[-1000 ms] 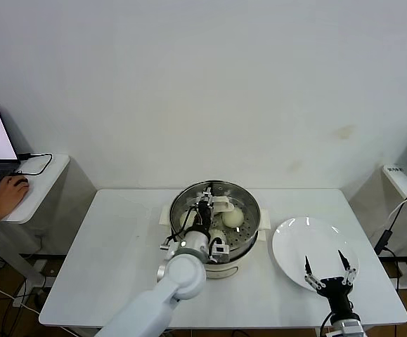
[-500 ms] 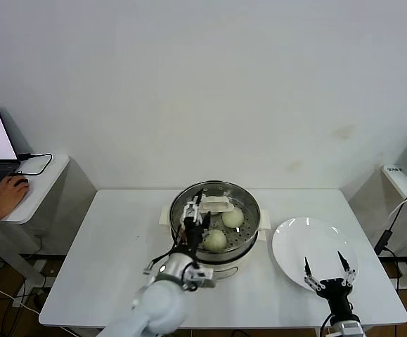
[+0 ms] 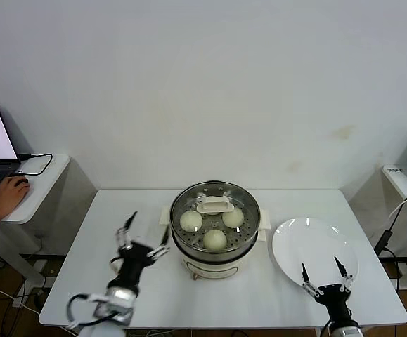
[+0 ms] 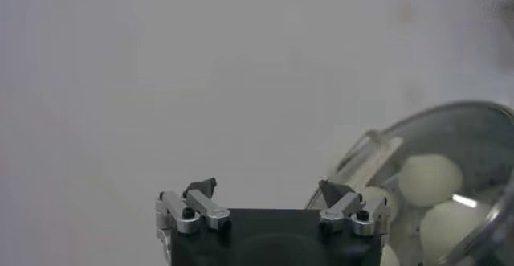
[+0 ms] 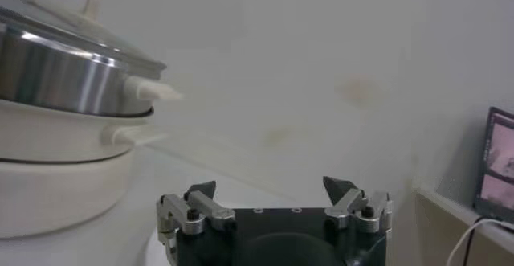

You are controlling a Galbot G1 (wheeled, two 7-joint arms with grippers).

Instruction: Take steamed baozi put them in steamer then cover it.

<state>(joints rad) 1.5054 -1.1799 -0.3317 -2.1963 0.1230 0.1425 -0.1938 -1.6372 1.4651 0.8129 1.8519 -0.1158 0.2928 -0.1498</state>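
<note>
cover (image 3: 211,204) seated on steamer (image 3: 215,253), baozi (image 3: 215,239) inside. left end effector (image 3: 141,239) spread empty beside it, could nudge the pot; right end effector (image 3: 324,276) spread empty over plate (image 3: 294,239).

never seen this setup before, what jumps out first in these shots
The shiny steamer at mid-table, its glass cover on and three baozi showing through. To its right lies a bare white plate. The left gripper hangs open beside the steamer, the right gripper open over the plate's near rim.

cover (image 3: 214,204) on steamer (image 3: 215,246) mid-table, baozi (image 3: 215,239) inside, plate (image 3: 296,242) at its right
</note>
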